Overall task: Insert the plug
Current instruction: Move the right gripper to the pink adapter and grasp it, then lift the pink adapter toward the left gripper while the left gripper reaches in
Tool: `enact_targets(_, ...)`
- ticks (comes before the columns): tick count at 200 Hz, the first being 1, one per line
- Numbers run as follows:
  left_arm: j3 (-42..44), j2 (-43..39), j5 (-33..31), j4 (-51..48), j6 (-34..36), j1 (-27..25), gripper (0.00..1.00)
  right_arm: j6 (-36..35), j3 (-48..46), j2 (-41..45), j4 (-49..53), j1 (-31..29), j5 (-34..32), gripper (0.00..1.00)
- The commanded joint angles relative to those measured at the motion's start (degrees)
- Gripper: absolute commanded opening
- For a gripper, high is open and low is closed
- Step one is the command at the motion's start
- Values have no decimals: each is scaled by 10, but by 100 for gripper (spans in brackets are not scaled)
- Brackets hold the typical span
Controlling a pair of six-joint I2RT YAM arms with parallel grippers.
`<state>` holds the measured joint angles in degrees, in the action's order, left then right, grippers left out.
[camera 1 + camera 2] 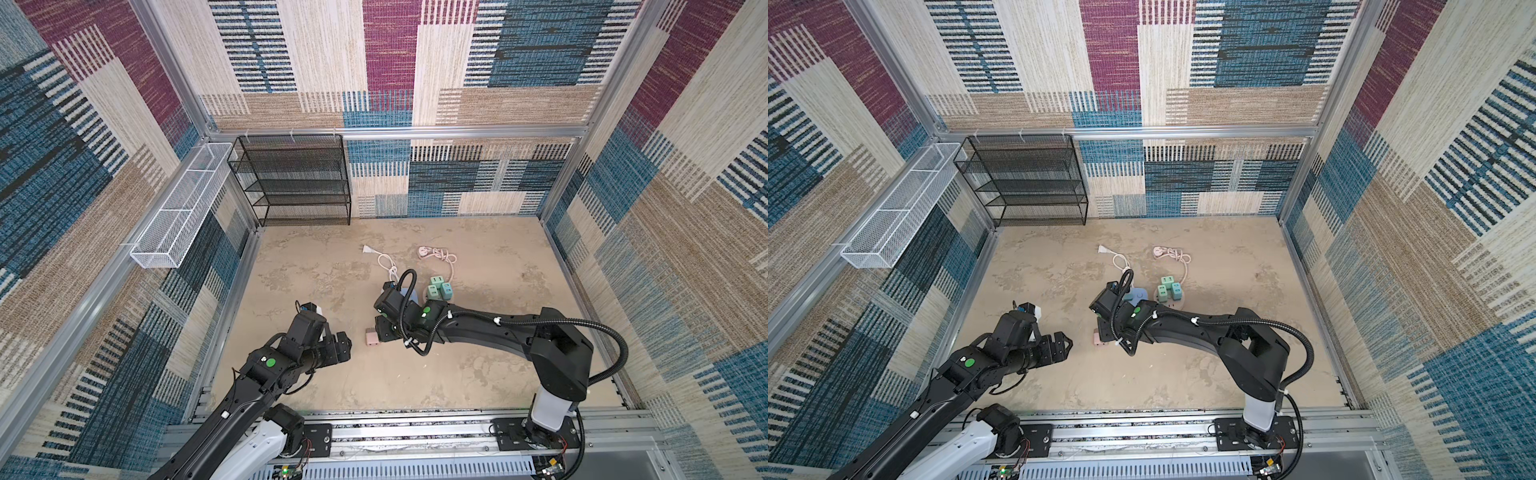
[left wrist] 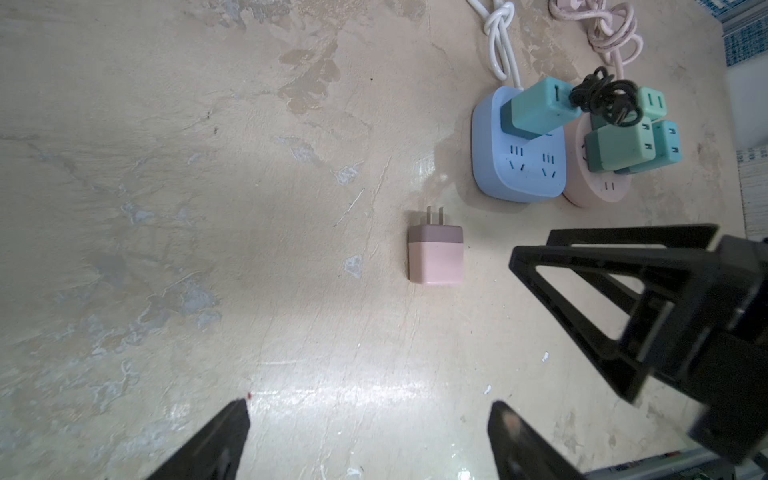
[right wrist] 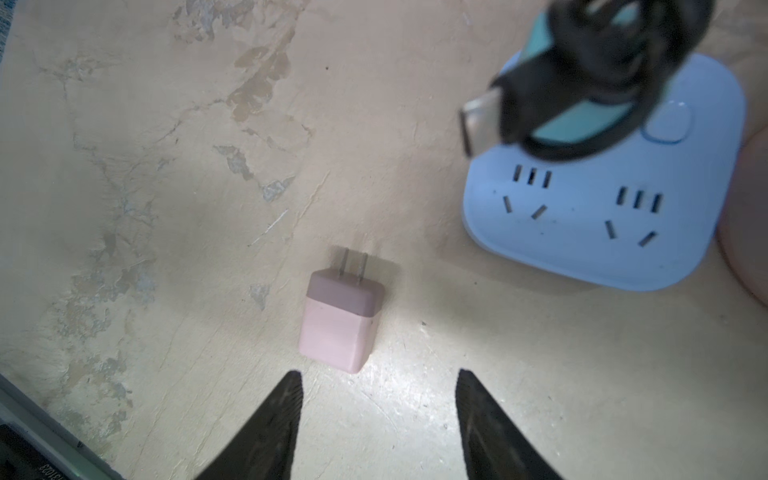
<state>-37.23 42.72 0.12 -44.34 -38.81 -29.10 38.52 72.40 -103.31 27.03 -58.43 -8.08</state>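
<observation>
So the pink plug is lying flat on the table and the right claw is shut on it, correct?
Not quite. The pink plug does lie flat on the table, but the right claw is open and stops short of it, touching nothing. The right wrist view shows this.

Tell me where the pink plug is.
In both top views the pink plug lies mid-scene, just left of the right gripper, near the blue power strip.

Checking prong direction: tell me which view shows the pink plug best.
The right wrist view: the pink plug is large, whole, both prongs distinct. The left wrist view shows it whole but smaller. Both top views show only a tiny pink block.
</observation>
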Motion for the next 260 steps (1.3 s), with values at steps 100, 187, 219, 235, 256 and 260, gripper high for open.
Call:
enact_targets(100,9,3,3,38,-18,1,96,3,107,-128,41,-8,47,60)
enact_targets(187,18,9,13,54,-21,1,96,4,101,-139,69,-11,27,57)
enact_targets(219,21,13,15,61,-22,2,96,-8,101,-144,65,-10,28,56)
enact_targets(235,22,13,16,62,-23,2,96,-13,97,-144,61,-10,28,53)
enact_targets(256,23,13,15,62,-25,2,96,-19,91,-141,59,-10,25,45)
enact_targets(260,23,13,15,62,-25,2,96,-19,89,-140,58,-11,25,44)
